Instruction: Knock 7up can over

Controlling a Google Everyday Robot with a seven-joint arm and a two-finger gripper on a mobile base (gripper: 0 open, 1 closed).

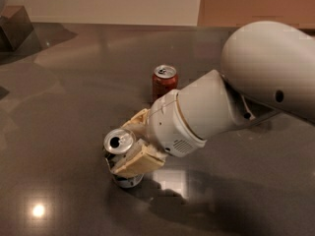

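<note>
Grey, glossy table [74, 87] lay under everything, with a lamp glare at 7 o'clock. My claw [123, 149] sat low over it, at about 7 o'clock from the middle of the view, on the end of my pale arm [206, 112], which came in from 2 o'clock. Its two tan fingers [138, 162] were spread apart, and the silver can [119, 141] stood between them. The nearer finger lay across the can's side, touching it just under the rim. I could not tell whether the farther finger touched it, so I had no sure hold. The silver can rested on its base and appeared to tip slightly, its open top toward 11 o'clock. A red can [164, 82] stood upright at 1 o'clock from it, near my wrist. A dark block [12, 26] sat far off at 10 o'clock.
</note>
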